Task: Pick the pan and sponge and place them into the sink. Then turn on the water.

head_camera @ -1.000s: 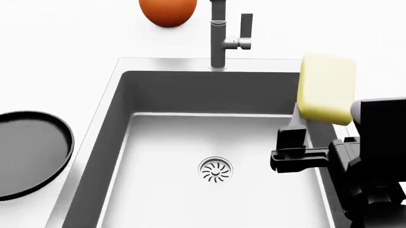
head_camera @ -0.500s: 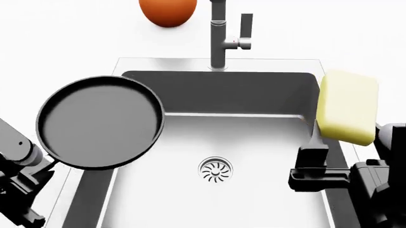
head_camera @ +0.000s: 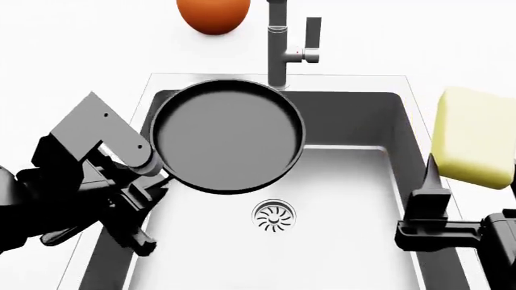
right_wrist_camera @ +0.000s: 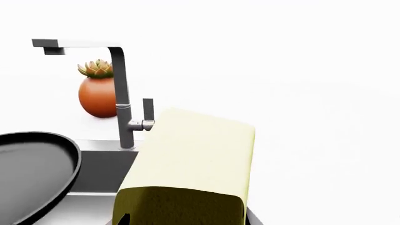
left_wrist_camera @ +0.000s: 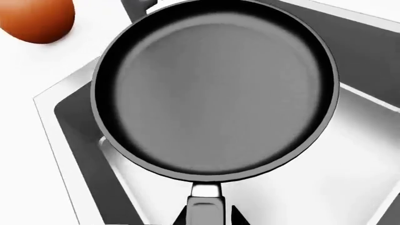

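Note:
The black pan [head_camera: 228, 136] hangs level above the back left part of the sink [head_camera: 347, 118]. My left gripper [head_camera: 157, 181] is shut on its short handle. In the left wrist view the pan [left_wrist_camera: 216, 89] fills the frame, and the left gripper [left_wrist_camera: 206, 218] holds the handle between both fingers. The pale yellow sponge [head_camera: 475, 136] stands upright in my right gripper [head_camera: 472, 184], over the sink's right rim. Seen from the right wrist, the sponge [right_wrist_camera: 187, 164] hides most of the right gripper [right_wrist_camera: 185, 218]. No water runs from the faucet [head_camera: 278, 48].
The faucet's side lever [head_camera: 313, 33] stands behind the basin, with an orange round pot [head_camera: 214, 13] to its left on the white counter. The round drain [head_camera: 274, 215] lies in the steel floor. From the right wrist, the faucet [right_wrist_camera: 122, 93] and pot [right_wrist_camera: 99, 96] show.
My left arm has carried the pan rightward and farther back, from the sink's left edge to over the basin. My right gripper has shifted right with the sponge.

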### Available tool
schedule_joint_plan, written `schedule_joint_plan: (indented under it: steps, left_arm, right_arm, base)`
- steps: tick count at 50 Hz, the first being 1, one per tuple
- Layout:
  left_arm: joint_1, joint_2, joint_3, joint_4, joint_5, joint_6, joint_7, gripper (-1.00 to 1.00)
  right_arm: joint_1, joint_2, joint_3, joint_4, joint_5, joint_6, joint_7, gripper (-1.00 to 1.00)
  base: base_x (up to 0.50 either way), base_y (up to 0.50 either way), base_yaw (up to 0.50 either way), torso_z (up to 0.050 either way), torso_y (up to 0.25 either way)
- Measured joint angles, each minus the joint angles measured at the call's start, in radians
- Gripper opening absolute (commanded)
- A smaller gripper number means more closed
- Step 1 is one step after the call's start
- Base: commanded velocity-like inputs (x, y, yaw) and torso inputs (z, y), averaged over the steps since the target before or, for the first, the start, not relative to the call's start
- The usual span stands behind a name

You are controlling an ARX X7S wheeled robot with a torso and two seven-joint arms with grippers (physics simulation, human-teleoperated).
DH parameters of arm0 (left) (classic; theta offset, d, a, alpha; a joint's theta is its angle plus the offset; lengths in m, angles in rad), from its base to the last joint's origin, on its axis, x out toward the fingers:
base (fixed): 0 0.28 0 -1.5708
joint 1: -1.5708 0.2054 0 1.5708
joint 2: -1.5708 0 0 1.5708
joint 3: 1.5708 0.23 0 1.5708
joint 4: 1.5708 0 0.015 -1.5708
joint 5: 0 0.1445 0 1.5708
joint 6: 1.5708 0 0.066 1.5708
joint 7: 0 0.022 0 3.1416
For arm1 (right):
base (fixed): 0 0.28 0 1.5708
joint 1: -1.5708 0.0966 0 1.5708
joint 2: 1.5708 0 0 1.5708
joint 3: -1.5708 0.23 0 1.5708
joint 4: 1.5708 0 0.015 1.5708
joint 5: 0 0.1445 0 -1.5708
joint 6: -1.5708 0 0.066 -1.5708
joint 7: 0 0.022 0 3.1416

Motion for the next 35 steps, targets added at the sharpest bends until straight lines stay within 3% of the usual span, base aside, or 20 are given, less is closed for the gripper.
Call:
schedule_joint_plan:
  steps: [21, 35]
  left_arm:
    - [-0.048, 0.238, 0.183, -0.369, 0.167, 0.21, 0.175, -1.0]
    - [-0.029, 0.326, 0.245, -0.521, 0.222, 0.3, 0.236, -1.0]
  right_arm:
    - [-0.02, 0.01, 0.029, -0.027, 0.028, 0.013, 0.001, -1.0]
    - [-0.049, 0.006, 0.038, -0.022, 0.03, -0.008, -0.004, -1.0]
  base:
    - [0.0, 0.0, 0.0, 0.0, 0.003]
    - [0.0, 0.0, 0.0, 0.001, 0.003]
